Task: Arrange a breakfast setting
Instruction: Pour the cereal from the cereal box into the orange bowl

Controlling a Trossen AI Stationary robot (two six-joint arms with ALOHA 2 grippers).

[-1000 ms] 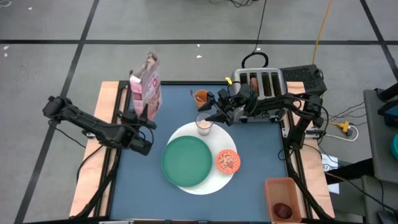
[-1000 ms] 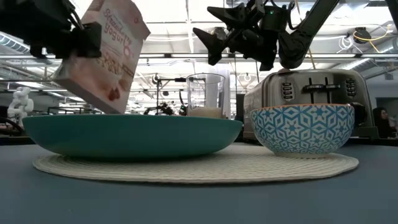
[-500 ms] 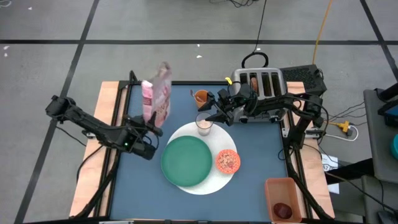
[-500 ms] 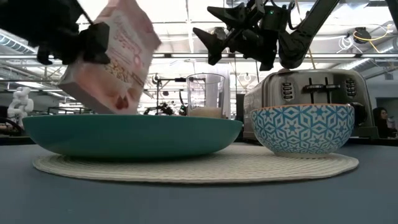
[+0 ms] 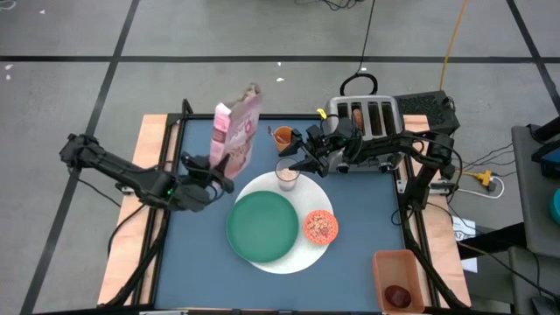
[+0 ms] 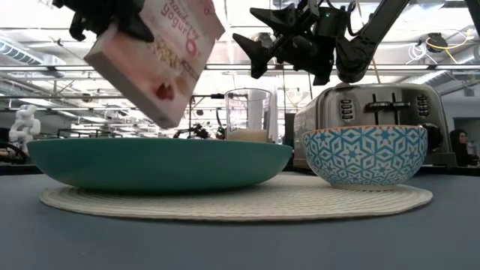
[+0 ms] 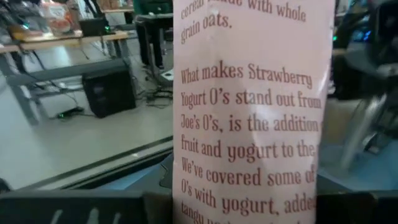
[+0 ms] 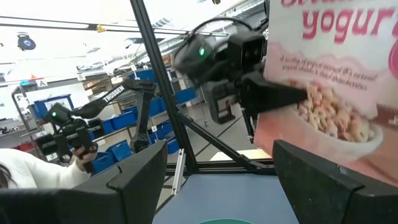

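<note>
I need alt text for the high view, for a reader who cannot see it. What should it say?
Seen from above, the left tool holds a pink cereal box tilted above the blue table, left of a green plate on a white round mat. The open right tool hovers over a milk glass, near a small orange patterned bowl and a silver toaster.

Even, bright overhead light on your high view; shadows soft. Low view: ceiling lights glare behind, grippers read as silhouettes. Left wrist view: pink cereal box slightly soft, background blurred.
</note>
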